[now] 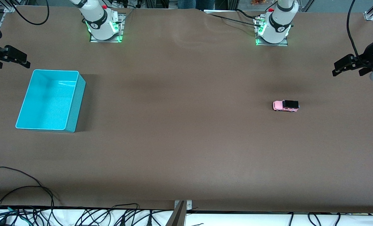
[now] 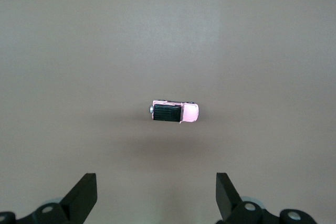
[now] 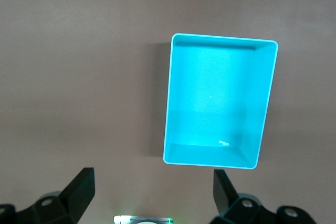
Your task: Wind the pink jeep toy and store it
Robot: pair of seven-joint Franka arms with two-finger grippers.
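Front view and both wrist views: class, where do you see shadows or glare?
Front view: a shadow lies on the table beside the turquoise bin, green glow at both arm bases. Left wrist view: a soft shadow by the pink jeep toy. Right wrist view: bright sheen on the bin's floor.

The worktop (image 1: 186, 141) wears a matt brown covering, smooth and paper-like, with faint wrinkles near the arms' bases. Under the left pincer (image 2: 156, 195), whose wide-spread fingers (image 2: 84, 195) look like matt black plastic, the pink jeep toy (image 2: 173, 112) shows a glossy pink body and a dark, faintly shiny roof. Below the right pincer (image 3: 153, 192), its fingers likewise spread and of dull black plastic, the turquoise bin (image 3: 178, 103) is smooth plastic with a soft sheen on its floor and a paler, slightly glossy rim.
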